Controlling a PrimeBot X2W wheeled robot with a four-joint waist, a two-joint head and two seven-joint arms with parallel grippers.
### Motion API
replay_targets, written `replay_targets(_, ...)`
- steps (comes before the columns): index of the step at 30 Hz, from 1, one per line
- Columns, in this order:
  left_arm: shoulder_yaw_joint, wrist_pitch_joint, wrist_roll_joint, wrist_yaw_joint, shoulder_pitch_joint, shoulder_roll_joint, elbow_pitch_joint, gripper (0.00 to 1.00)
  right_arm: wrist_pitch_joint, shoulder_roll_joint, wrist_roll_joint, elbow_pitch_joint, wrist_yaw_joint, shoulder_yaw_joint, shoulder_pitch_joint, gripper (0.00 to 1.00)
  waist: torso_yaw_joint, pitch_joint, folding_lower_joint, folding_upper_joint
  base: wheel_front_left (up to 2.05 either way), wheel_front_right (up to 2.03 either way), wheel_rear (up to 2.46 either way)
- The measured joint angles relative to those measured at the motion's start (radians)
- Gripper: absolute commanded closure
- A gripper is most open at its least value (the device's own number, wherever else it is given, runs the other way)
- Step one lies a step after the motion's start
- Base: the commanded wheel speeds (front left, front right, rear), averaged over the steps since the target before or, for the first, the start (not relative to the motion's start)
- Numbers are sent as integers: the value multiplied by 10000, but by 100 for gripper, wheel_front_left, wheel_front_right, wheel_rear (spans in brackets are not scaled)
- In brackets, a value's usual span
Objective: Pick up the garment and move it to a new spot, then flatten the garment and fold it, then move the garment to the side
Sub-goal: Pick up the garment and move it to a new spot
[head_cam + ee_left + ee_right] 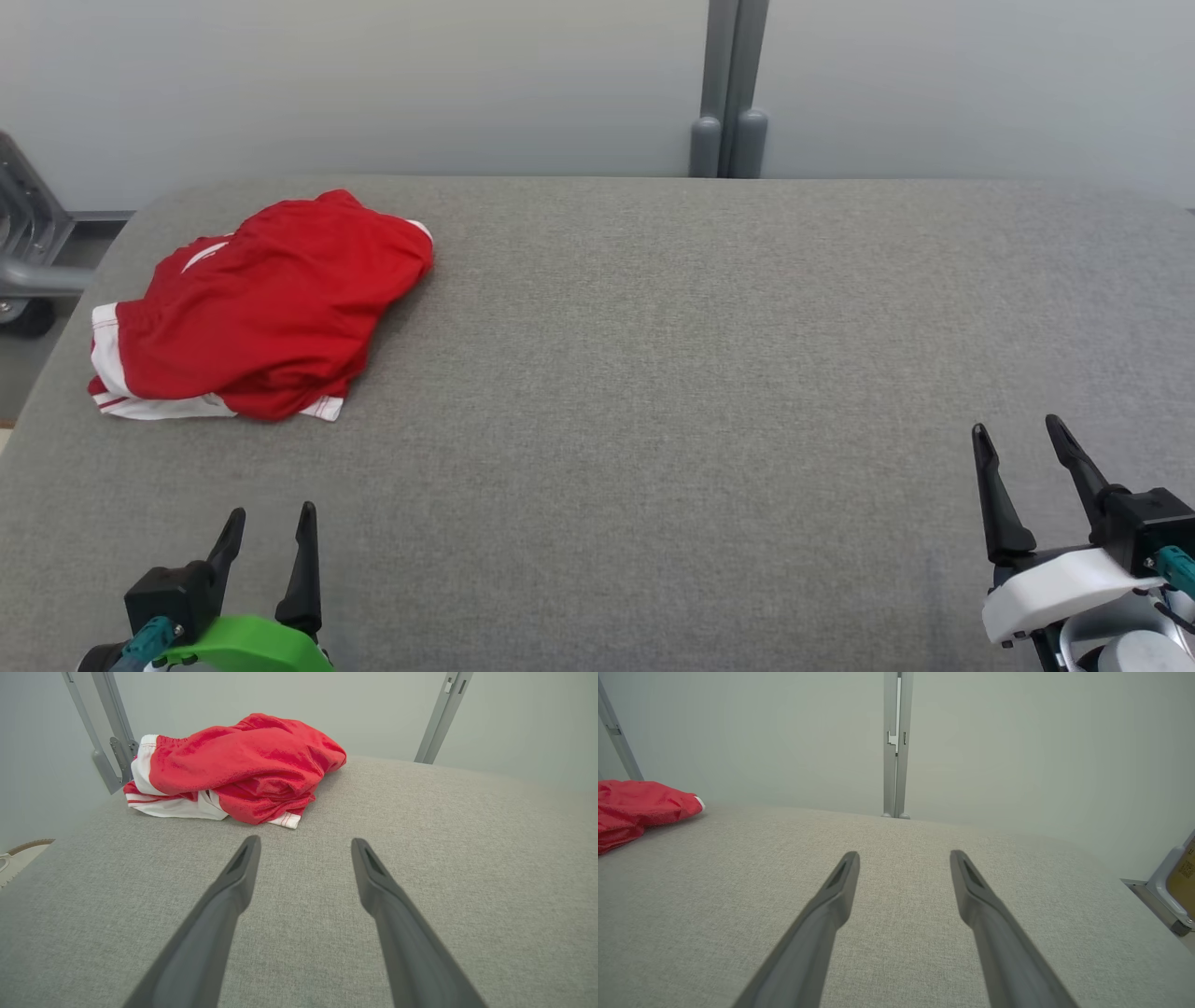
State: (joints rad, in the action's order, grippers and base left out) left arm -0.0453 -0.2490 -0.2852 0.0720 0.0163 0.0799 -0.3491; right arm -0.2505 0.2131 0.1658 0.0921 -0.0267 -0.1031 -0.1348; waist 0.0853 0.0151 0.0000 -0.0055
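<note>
Bunched garment [266, 317] is laid far left on counter [700, 373] | left end effector [272, 511] released, empty | right end effector [1016, 427] released, empty

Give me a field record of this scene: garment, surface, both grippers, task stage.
garment: red garment with white trim, bunched in a heap, far left of the table
surface: grey fabric-covered table
left gripper: open, empty, near side, apart from the garment
right gripper: open, empty, near right, far from the garment
task stage: garment not yet picked up
</note>
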Motion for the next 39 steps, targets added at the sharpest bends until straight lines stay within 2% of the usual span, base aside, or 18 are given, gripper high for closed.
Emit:
replay_targets(9, 188, 0, 88, 42, 5, -10, -109, 0, 0, -151, -132, 17, 272, -128, -3, 0, 1030, 66, 0, 0, 0, 0, 0)
replay_targets(22, 633, 0, 159, 69, 66, 15, -255, 0, -2, -558, -221, 115, 456, -347, -4, 0, 2491, 378, 0, -1, 0, 0, 0)
replay_targets(31, 882, 0, 19, 86, 75, 25, -174, 0, -2, -642, -447, 48, 522, -387, -4, 0, 2629, 313, 0, 0, 0, 0, 0)
replay_targets(35, 895, 23, -288, 150, -646, -29, -334, 0, -12, -694, -491, -182, 525, -389, 11, 0, 2602, 38, 0, 0, 0, 0, 0)
replay_targets(39, 895, 625, -640, 159, -1811, -50, -531, 0, -13, -736, -608, -351, 539, -468, 70, 0, 2549, -367, 0, 0, 0, 0, 0)
